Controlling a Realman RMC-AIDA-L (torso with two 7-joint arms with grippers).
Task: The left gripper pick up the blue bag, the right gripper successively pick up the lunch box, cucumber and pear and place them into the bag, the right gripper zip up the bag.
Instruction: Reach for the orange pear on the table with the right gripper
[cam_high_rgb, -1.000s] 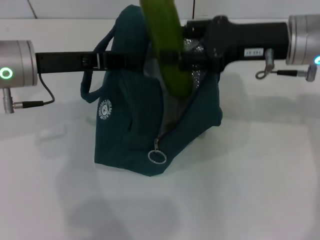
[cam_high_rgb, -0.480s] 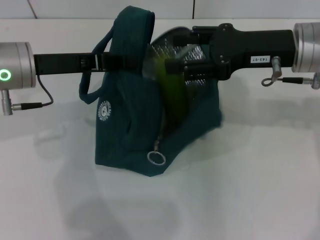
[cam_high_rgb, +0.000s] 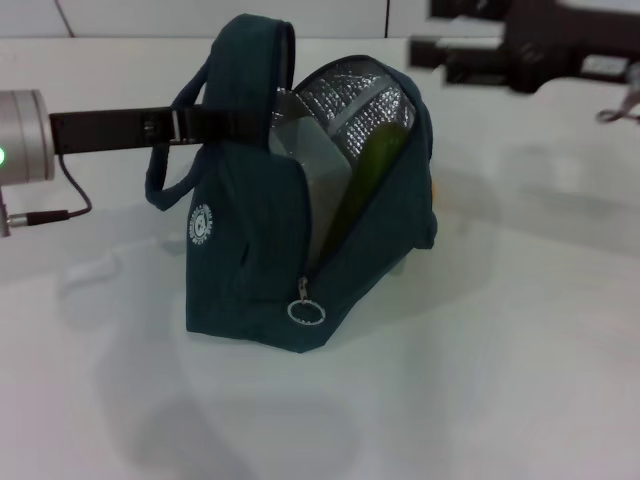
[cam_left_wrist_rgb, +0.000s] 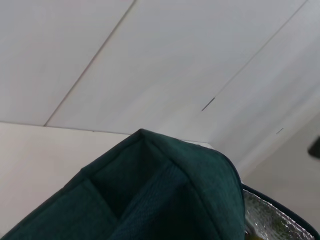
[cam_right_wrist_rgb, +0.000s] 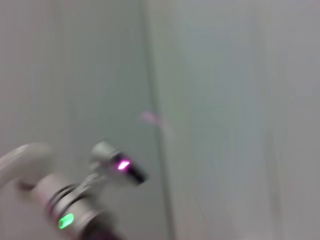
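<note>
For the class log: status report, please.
Left hand holds blue bag side wall. Cucumber inside. Right hand up, clear. Zip open.

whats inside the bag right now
The open bag shows silver foil lining, the cucumber leaning upright, and a pale slab beside it, probably the lunch box. The bottom is hidden by the bag's wall.

cucumber (cam_high_rgb: 380, 160) in blue bag (cam_high_rgb: 250, 260); right claw (cam_high_rgb: 450, 50) behind, right

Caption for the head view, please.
Left gripper holds the blue bag open, cucumber inside; right gripper above, empty.
</note>
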